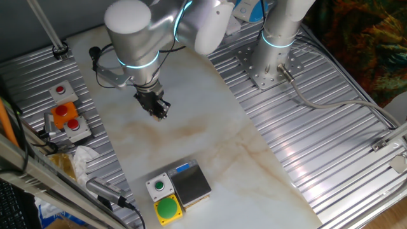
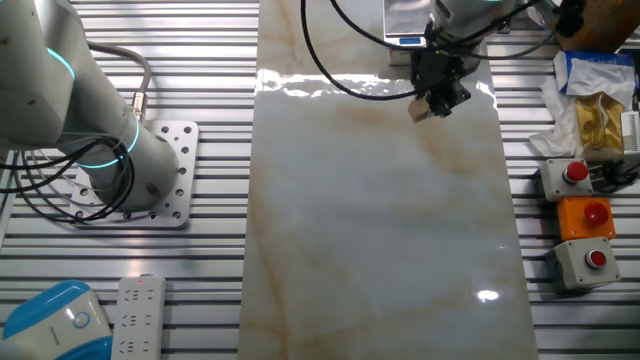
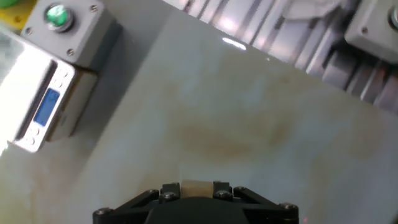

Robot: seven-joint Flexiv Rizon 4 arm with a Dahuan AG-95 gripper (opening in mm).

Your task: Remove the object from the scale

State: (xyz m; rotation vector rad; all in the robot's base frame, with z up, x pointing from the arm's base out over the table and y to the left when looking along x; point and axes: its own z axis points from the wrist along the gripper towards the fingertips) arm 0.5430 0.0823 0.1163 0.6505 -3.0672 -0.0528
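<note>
The scale (image 1: 191, 183) stands near the front edge of the marble board, and its dark grey plate is bare. It also shows at the far edge of the other fixed view (image 2: 405, 18) and at the left of the hand view (image 3: 37, 109) with its blue display. My gripper (image 1: 158, 109) hovers over the board, well away from the scale. It is shut on the small tan wooden cube (image 3: 196, 186), which sits between the fingertips. The cube also shows under the fingers in the other fixed view (image 2: 420, 110).
A grey box with a small green button (image 1: 158, 186) and a yellow box with a big green button (image 1: 168, 208) stand beside the scale. Red and orange button boxes (image 1: 67, 117) sit on the ribbed table at the left. The arm's base (image 1: 270, 70) is at the back right.
</note>
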